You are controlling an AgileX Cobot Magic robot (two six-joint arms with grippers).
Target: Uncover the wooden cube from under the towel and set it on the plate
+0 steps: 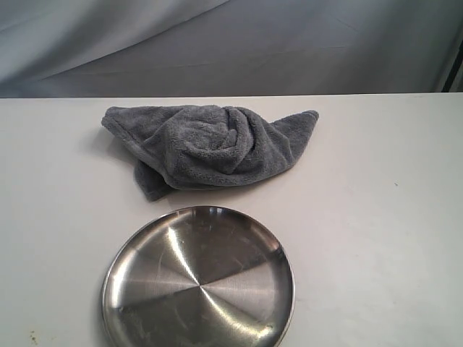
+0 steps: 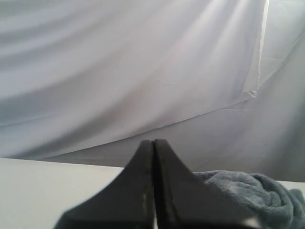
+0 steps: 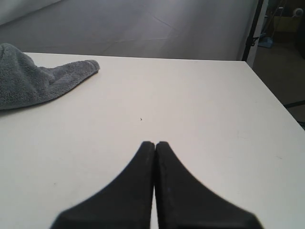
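1. Nearest each wrist camera, the fingers of the left gripper [image 2: 153, 143] and the right gripper [image 3: 155, 143] are seen pressed together with nothing between them. Neither arm is seen in the exterior view.
2. At the near edge of the white table [image 1: 376, 217], the round shiny stainless-steel plate [image 1: 199, 285] is seen lying flat, with nothing on it.
3. Just beyond the plate, apart from it, the fluffy dark-grey microfibre towel [image 1: 206, 144] is found bunched into a folded mound, with 1 corner tapering to a point on the right.
4. The pale wooden cube is not seen in any view; it is judged to be hidden under the mound's raised middle.
5. The towel is expected to be soft, light and limp, so it is best pinched at a loose corner or raised fold and peeled away, not pressed down. The cube is expected to be stiff, light and smooth-faced, and is best gripped across 2 opposite flat faces.
6. Farthest back, a draped pale-grey cloth backdrop [image 1: 289, 50] is seen behind the table.
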